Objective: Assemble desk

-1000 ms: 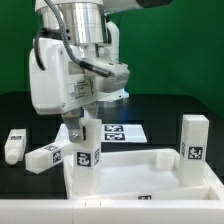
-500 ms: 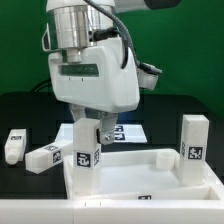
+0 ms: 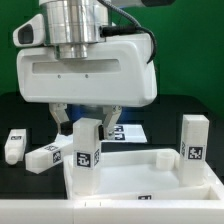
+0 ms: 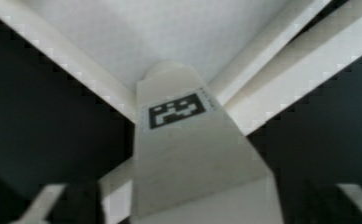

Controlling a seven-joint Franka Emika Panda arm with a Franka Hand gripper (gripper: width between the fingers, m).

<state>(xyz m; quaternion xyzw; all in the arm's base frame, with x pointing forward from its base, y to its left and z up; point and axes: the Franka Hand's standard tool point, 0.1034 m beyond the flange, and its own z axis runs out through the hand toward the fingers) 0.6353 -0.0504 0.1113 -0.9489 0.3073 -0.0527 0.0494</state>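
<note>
Desk top (image 3: 150, 175): white tray with a raised rim. It lies on the black table (image 3: 18, 112) across the lower part of the exterior view.
Corner leg (image 3: 85, 152): white tagged block standing upright in the tray's near corner, on the exterior view's left. In the wrist view it runs up the middle with its tag toward the camera (image 4: 192, 150).
Other legs: a standing leg (image 3: 193, 142) is upright at the tray's edge on the exterior view's right; whether it sits in a socket I cannot tell. An outer loose leg (image 3: 13, 146) and an inner loose leg (image 3: 47, 156) lie on the table at lower left.
Marker board (image 3: 128, 132): flat behind the tray, partly hidden.
Hand (image 3: 87, 124): pointing straight down over the corner leg. Its broad white body fills the upper half of the exterior view.
Hand state: fingers apart on either side of the leg, with a dark gap on each side in the wrist view. Nothing is clamped.
Step in hand: probably seating this first leg in its corner socket.
Next move: close squarely on the leg's flat faces, keep it vertical, and press or turn it without shifting the tray.
</note>
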